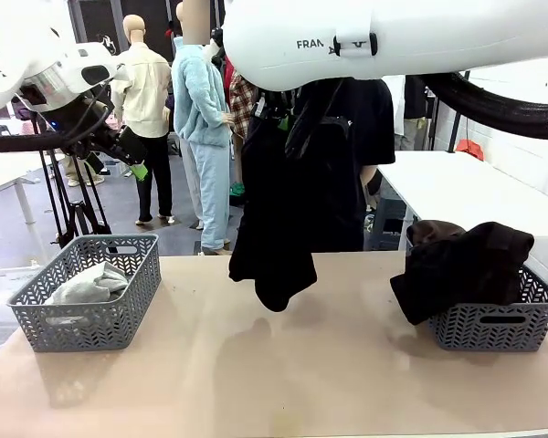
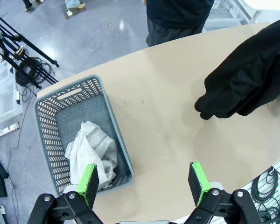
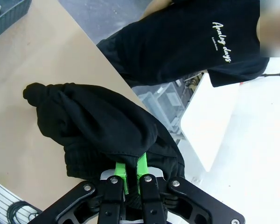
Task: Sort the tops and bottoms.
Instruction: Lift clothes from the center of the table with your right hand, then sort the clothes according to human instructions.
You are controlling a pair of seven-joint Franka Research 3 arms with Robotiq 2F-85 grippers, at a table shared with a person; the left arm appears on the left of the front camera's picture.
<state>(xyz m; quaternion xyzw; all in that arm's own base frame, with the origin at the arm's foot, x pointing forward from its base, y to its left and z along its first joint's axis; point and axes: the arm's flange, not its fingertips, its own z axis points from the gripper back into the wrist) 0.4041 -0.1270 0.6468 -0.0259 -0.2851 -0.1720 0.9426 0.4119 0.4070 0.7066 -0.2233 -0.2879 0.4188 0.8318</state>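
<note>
Two grey baskets stand on the tabletop, one at each end. The left basket contains one light grey garment, crumpled at its bottom. The right basket carries black and dark brown clothing, heaped above the rim and spilling over its left wall; how many pieces make up the heap cannot be told.

One black garment hangs in the air over the middle of the tabletop, its lowest fold clear of the surface. Its upper end is hidden behind the white link of the right arm in the front view. In the right wrist view the right tool is pinched on the fabric — the green pads nearly meet, with a fold of the black garment clamped between them.

The left tool is raised above the left basket, jaws wide apart and holding nothing. In the front view only part of it shows, with one green fingertip.

One person in a black T-shirt with white lettering stands at the far side — largely concealed behind the hanging garment in the front view.
</note>
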